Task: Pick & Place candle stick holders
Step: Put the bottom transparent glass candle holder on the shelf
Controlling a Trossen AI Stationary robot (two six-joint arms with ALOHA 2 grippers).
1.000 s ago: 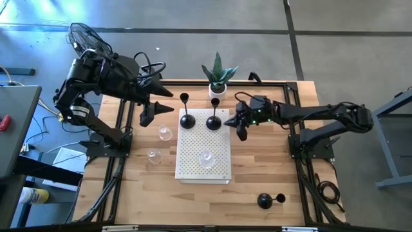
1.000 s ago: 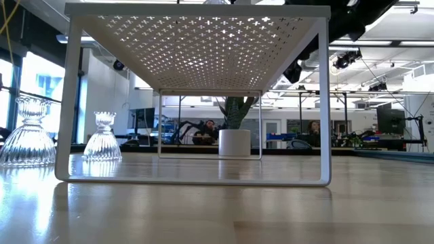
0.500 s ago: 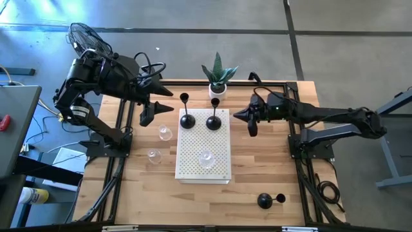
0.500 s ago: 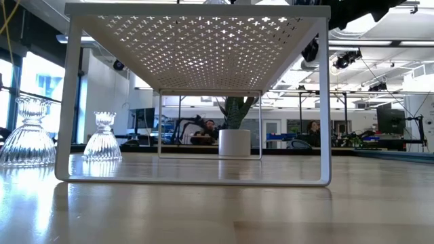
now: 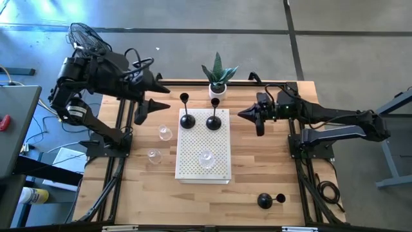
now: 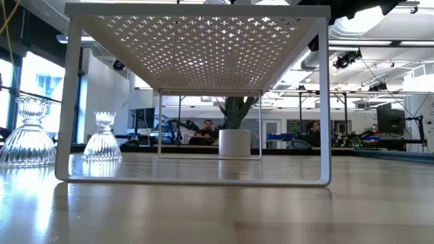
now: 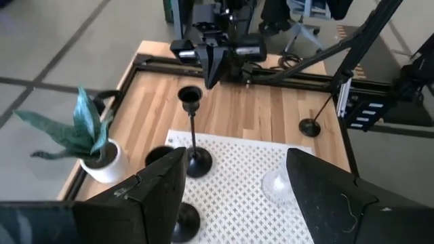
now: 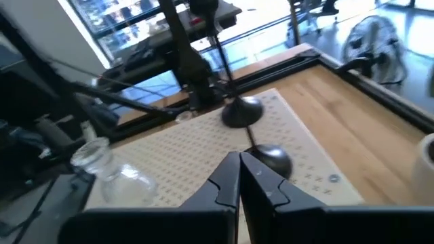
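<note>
Two black candle stick holders [image 5: 187, 120] [image 5: 214, 122] stand on their round bases at the far end of the white perforated shelf [image 5: 222, 171]. A clear glass one [image 5: 206, 156] stands on the shelf nearer me. Two more glass ones [image 5: 165, 133] [image 5: 153, 155] stand on the table left of the shelf. A third black holder [image 5: 265, 200] is on the table at the near right. My left gripper [image 5: 166, 98] hangs open above the table, left of the shelf. My right gripper [image 5: 241, 115] is shut and holds nothing, in the air right of the shelf.
A green plant in a white pot [image 5: 218, 74] stands just beyond the shelf's far edge. Black frame rails [image 5: 122, 129] run along the table's left and right sides. Bare wood lies right of the shelf [image 5: 264, 161] and along the near edge.
My right gripper has drawn back from the black holder on the shelf toward the table's right edge and has risen, staying shut. The holders have kept their places.
</note>
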